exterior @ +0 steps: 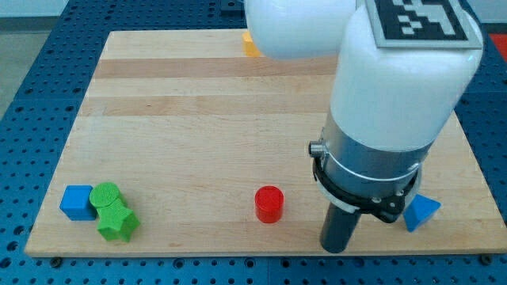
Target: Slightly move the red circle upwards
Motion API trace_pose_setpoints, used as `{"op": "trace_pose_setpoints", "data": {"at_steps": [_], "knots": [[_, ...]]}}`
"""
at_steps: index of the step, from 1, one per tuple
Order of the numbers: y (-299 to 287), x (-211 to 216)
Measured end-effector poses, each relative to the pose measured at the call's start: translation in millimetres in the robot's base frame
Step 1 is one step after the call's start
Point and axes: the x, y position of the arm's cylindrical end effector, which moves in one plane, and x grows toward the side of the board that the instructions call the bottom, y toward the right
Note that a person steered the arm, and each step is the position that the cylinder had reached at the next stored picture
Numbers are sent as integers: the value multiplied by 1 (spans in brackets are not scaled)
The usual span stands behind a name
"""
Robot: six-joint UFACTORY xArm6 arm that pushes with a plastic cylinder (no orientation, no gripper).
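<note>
The red circle (268, 204), a short red cylinder, stands on the wooden board (198, 103) near its bottom edge, a little right of centre. My tip (337, 248) is at the end of the dark rod, to the right of the red circle and slightly lower in the view, apart from it. The white arm body covers the board's upper right part.
A blue cube (77, 202), a green circle (104, 195) and a green star-like block (117, 224) cluster at the bottom left. A blue triangle (420, 212) lies at the bottom right. An orange block (250, 45) peeks out at the top, partly hidden by the arm.
</note>
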Motion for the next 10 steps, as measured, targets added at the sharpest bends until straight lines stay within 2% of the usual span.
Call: {"op": "trace_pose_setpoints", "data": {"at_steps": [2, 4, 7, 8, 10], "knots": [[-41, -27], [-66, -29], [-142, -139], [-171, -161], [-156, -152]]}}
